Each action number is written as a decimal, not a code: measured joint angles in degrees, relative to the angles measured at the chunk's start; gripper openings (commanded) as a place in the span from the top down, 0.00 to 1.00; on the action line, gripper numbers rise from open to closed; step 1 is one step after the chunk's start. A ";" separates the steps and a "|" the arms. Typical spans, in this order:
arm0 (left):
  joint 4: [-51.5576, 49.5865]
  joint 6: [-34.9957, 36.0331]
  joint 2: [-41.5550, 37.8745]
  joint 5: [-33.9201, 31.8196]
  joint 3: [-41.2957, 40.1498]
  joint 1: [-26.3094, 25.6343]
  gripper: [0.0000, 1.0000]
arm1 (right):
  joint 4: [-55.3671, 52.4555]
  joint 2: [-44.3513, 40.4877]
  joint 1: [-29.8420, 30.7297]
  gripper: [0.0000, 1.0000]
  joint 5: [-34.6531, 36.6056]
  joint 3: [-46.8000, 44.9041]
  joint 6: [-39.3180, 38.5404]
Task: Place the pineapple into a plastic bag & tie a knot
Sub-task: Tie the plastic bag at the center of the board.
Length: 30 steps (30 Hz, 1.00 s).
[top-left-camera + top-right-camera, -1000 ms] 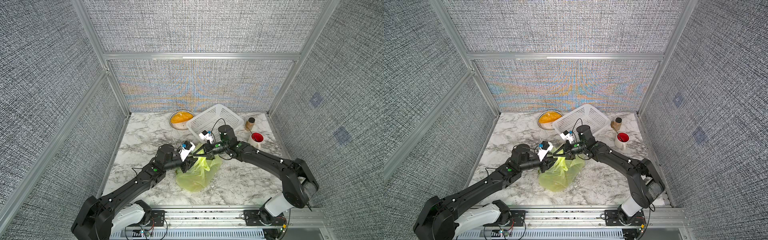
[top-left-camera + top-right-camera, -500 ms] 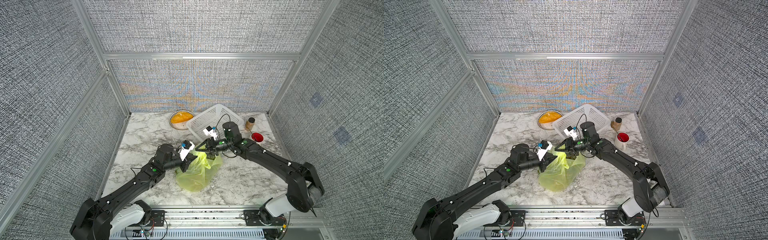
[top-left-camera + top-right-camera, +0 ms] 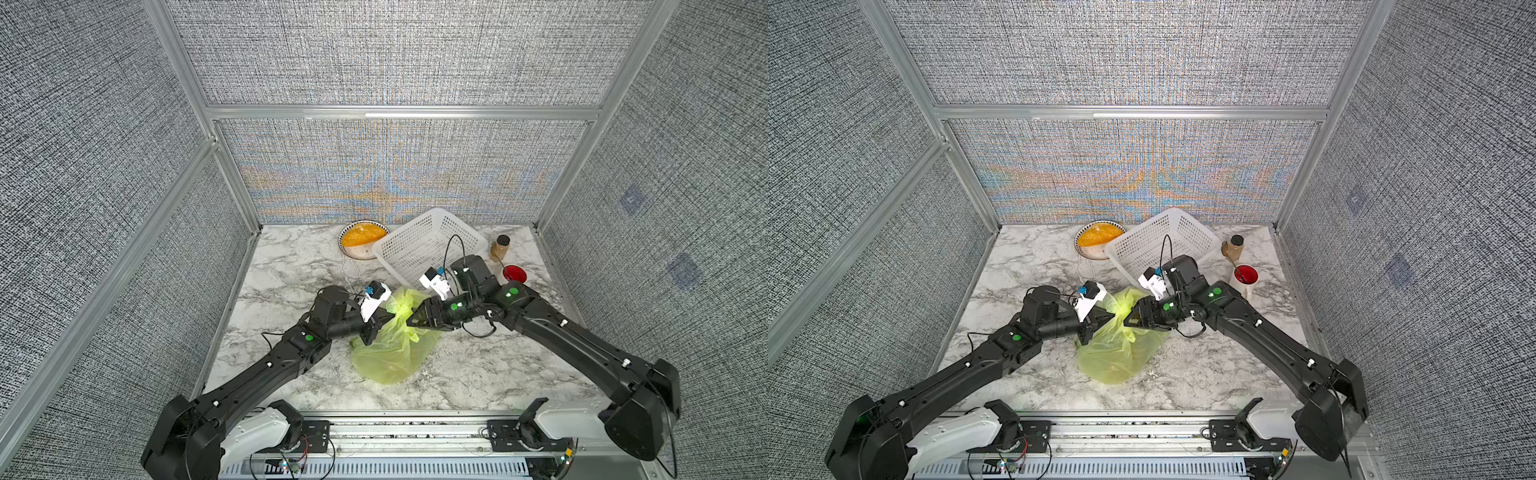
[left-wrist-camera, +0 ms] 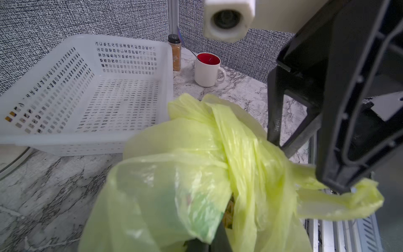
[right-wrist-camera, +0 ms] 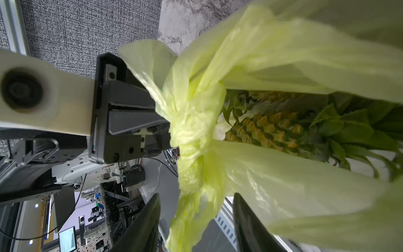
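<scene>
In both top views the plastic bag (image 3: 392,353) (image 3: 1117,353) lies slumped on the marble table (image 3: 291,270) between the two arms, nearer the front than the white basket (image 3: 428,245); its handle strips are gathered into a knot (image 3: 401,313) at the top, with the left gripper (image 3: 384,322) and right gripper (image 3: 412,322) meeting it from opposite sides; from up there the bag's contents are only a dim shape. The right wrist view fills that in: the pineapple (image 5: 272,128) shows through a gap below the knot (image 5: 187,131), lying inside the bag; the left gripper (image 5: 165,131) has its jaws pressed together on the plastic right at the knot; the right gripper (image 5: 196,196) stands parted, a loose strip hanging between its fingers (image 5: 150,218) without being pinched. The left wrist view shows the right gripper (image 4: 303,161) from outside, its jaws spread, one tip resting on a handle strip; behind it are the basket (image 4: 65,87), a spice jar (image 4: 175,54) and a mug (image 4: 207,72) with a red inside; the bowl (image 3: 363,237) of orange stuff appears whole only from above.
</scene>
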 measured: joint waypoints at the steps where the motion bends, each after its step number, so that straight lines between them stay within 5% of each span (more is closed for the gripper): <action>1: -0.11 0.00 0.00 0.09 0.15 0.00 1.00 | -0.59 0.31 0.61 0.51 0.31 0.11 -0.09; 3: -0.96 0.04 0.00 0.26 0.55 0.00 1.00 | -1.05 1.27 1.62 0.55 0.35 0.33 -0.20; 10: -10.36 0.20 1.38 0.94 7.30 -0.04 1.00 | -1.99 4.15 2.95 1.00 1.77 2.32 -0.83; 20: -45.24 -2.21 9.77 2.73 31.76 -0.11 1.00 | -11.50 6.84 2.58 1.00 12.20 9.68 -3.67; 30: -64.57 -8.61 9.27 -9.51 44.50 -0.13 1.00 | -20.48 4.63 2.64 1.00 23.21 12.15 -3.52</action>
